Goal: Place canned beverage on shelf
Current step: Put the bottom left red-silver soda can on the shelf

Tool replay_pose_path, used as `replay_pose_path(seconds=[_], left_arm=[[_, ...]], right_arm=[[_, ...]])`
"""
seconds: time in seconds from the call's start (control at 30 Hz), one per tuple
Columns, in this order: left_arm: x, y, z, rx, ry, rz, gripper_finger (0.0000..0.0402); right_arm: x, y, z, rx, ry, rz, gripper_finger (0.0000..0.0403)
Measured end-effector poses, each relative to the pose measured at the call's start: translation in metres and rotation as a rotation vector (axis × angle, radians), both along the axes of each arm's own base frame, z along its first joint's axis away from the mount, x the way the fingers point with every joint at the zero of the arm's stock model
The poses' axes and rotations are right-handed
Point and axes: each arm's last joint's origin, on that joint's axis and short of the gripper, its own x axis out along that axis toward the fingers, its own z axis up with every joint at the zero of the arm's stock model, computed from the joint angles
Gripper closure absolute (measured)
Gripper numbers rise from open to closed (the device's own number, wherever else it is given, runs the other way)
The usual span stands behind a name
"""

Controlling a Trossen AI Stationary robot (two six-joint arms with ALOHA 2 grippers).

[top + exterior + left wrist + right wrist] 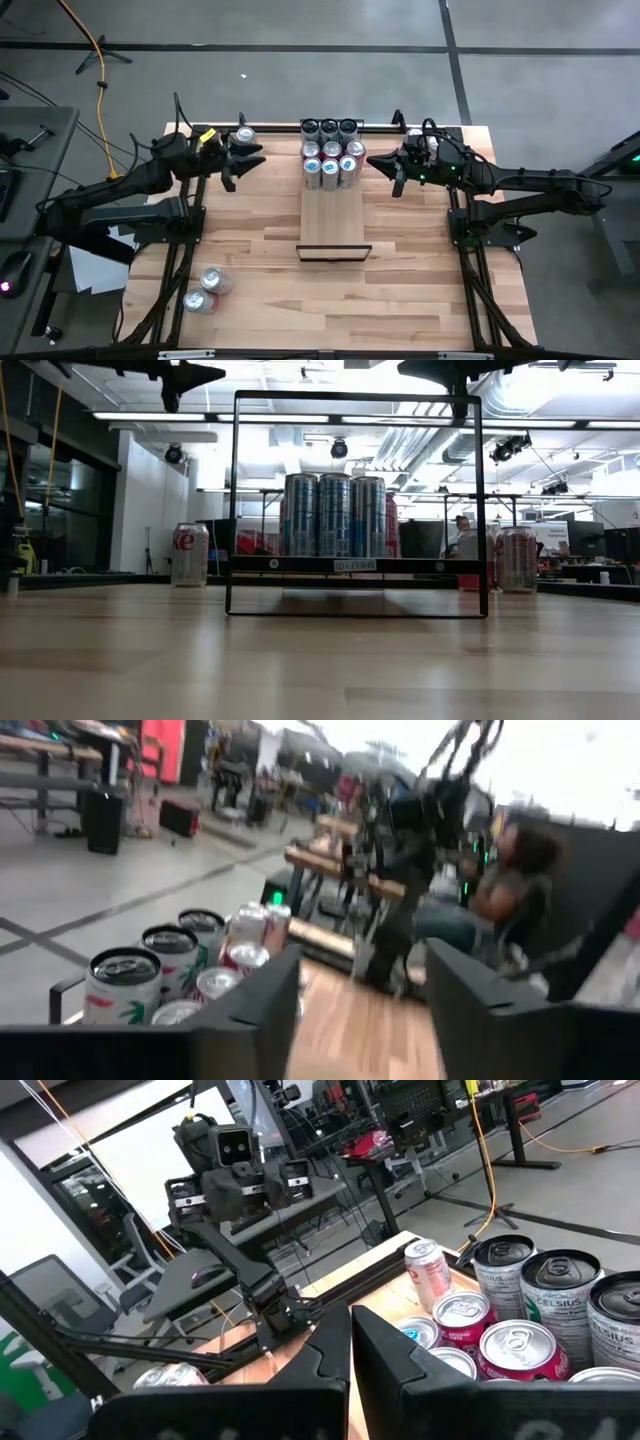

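The shelf (pixel 331 215) is a pale wood panel with a black bar at its near end, raised in a black frame (pixel 356 565). Several cans (pixel 330 156) stand upright on its far part. One more can (pixel 245 135) stands on the table at the far left, just beyond my left gripper (pixel 258 156). That gripper hangs level and open, high above the table, with nothing between its fingers (pixel 260 1010). My right gripper (pixel 372 161) hangs shut and empty right of the shelf's cans, its fingers (pixel 330 1345) together.
Two cans (pixel 205 290) stand on the table near its front left corner. Two more cans stand at the far right. Black rail frames (pixel 470 260) run along both sides of the table. A person sits in the room beyond (pixel 500 890).
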Motion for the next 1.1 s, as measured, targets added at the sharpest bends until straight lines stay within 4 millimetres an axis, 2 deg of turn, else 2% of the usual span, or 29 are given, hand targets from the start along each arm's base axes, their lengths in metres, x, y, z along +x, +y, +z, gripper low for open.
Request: replay_pose_path(seconds=[0.2, 0.4, 0.6, 0.77, 0.93, 1.1], left_arm=[[-0.003, -0.002, 0.017, 0.052, 0.082, -0.008, 0.0149], [-0.006, -0.003, 0.021, 0.036, 0.155, -0.011, 0.0101], [-0.008, -0.006, 0.024, -0.054, 0.267, -0.027, 0.0092], [-0.005, -0.017, 0.040, -0.189, 0.414, -0.094, 0.0092], [0.000, -0.037, 0.048, -0.387, 0.709, -0.116, 0.0092], [-0.003, -0.067, 0.042, -0.587, 1.040, -0.058, 0.0092]], right_arm=[[0.000, 0.000, 0.000, -0.007, 0.002, -0.002, 0.0402], [0.000, -0.001, 0.000, 0.000, 0.000, -0.022, 0.0402], [0.000, -0.002, 0.000, -0.001, 0.000, -0.047, 0.0402], [-0.001, -0.003, 0.000, -0.012, 0.007, -0.087, 0.0402], [-0.001, -0.003, -0.003, -0.010, 0.033, -0.104, 0.0402], [-0.002, -0.003, -0.009, -0.003, 0.097, -0.103, 0.0402]])
